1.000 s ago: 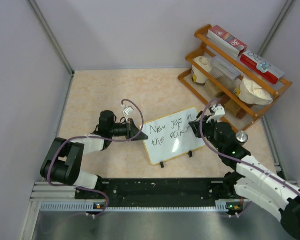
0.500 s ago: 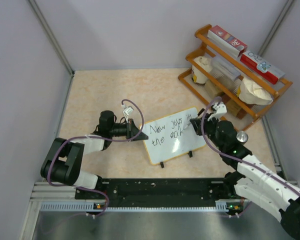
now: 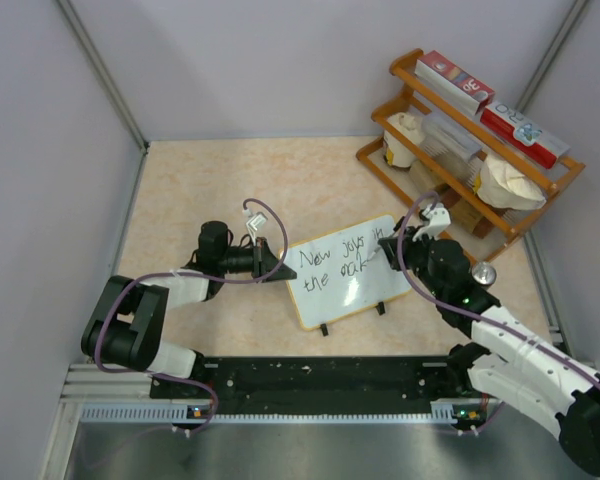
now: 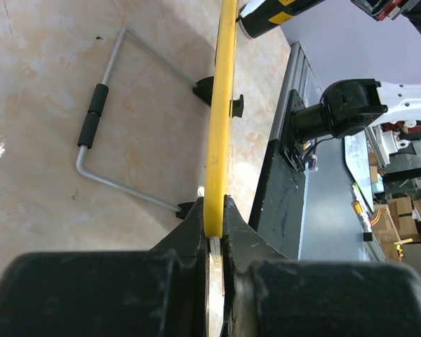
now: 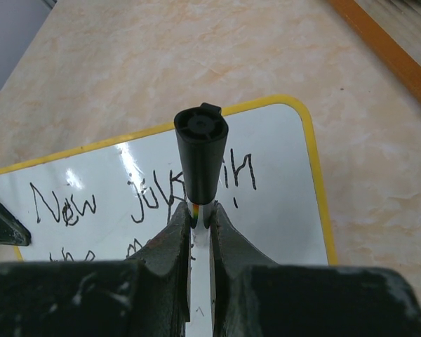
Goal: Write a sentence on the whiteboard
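While the top cam looks down, the L arm lies low across the table (image 3: pixel 210 190), forearm stretched toward centre, and the left gripper (image 3: pixel 278 262) is pressed together on the left edge of the whiteboard (image 3: pixel 345 275). The R arm reaches in from the near-right corner, elbow bent, with the right gripper (image 3: pixel 393 250) over the board's right end; what it holds is too small to tell here. The board sits centre-right, angled, two black feet on its near side. Handwriting reads "New joys in", then "the" plus a word I can't make out. A wooden rack (image 3: pixel 470 150) with red-and-white boxes stands at back right, near the R wrist; box lettering too small to read. Open tabletop to the back and left; walls on both sides; a black rail (image 3: pixel 320 375) runs along the near edge.

L wrist cam: the fingers pinch the board's yellow frame, seen edge-on, jaws tight on both faces. Behind the board a wire stand (image 4: pixel 105 119) w/ two black sleeves rests on the table. Free tabletop on that side.

R wrist cam: the fingers are clamped on a black marker (image 5: pixel 201 151), its butt end toward the lens, tip down at the board. "New" and "in" read clearly; the middle word is partly hidden by the marker. The frame's right corner is near the marker, bare table beyond it.
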Controlling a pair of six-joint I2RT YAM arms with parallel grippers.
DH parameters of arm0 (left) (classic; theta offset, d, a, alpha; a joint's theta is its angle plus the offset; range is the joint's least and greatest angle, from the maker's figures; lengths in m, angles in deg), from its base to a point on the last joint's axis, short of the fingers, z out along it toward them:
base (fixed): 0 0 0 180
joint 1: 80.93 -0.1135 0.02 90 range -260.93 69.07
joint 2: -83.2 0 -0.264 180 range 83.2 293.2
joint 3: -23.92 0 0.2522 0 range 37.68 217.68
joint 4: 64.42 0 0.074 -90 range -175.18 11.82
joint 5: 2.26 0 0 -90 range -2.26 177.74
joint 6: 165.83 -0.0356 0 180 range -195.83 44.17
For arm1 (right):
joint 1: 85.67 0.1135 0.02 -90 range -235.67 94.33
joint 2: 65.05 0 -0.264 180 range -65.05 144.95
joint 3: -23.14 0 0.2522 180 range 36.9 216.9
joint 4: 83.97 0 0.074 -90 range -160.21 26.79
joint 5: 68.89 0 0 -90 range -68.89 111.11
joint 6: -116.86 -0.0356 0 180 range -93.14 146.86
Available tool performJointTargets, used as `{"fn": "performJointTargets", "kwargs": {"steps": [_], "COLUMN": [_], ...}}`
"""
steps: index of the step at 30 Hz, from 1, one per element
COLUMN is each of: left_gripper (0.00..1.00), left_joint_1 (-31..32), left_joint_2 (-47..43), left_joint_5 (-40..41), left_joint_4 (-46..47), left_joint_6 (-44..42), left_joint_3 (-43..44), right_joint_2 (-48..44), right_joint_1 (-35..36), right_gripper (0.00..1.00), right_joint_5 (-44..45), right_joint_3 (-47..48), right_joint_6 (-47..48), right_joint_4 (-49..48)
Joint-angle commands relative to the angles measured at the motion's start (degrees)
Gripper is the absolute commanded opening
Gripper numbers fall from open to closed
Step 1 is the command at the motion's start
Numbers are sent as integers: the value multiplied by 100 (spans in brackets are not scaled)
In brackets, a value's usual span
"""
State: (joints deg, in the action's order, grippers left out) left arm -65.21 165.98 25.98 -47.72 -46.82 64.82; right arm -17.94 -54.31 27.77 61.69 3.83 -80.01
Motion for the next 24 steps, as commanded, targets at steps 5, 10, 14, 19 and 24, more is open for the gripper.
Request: {"fn": "performJointTargets", "kwargs": {"steps": [5,10,14,19,24], "left_gripper": [0,0,0,0,0], "left_joint_1": [1,9,9,9,9], "left_joint_2": [89,89,80,98,89], "left_joint_5": [155,164,164,164,155], "left_joint_4": [145,153,145,145,145], "left_joint_6": [-502,-502,-502,-502,-502], "left_joint_3": [73,73,73,73,81], "right_joint_2": [-150,-158,-123,-264,-606], "right_joint_1": [-103,-103,-103,-94,-103], "right_gripper": [0,0,0,0,0], "right_joint_5": [-6,-103,-147,-147,-200], "right_joint_3": [-194,-291,-291,-195,112], "right_joint_6": [9,-35,-9,-18,-114], "right_joint_4": [13,5,13,57,242]}}
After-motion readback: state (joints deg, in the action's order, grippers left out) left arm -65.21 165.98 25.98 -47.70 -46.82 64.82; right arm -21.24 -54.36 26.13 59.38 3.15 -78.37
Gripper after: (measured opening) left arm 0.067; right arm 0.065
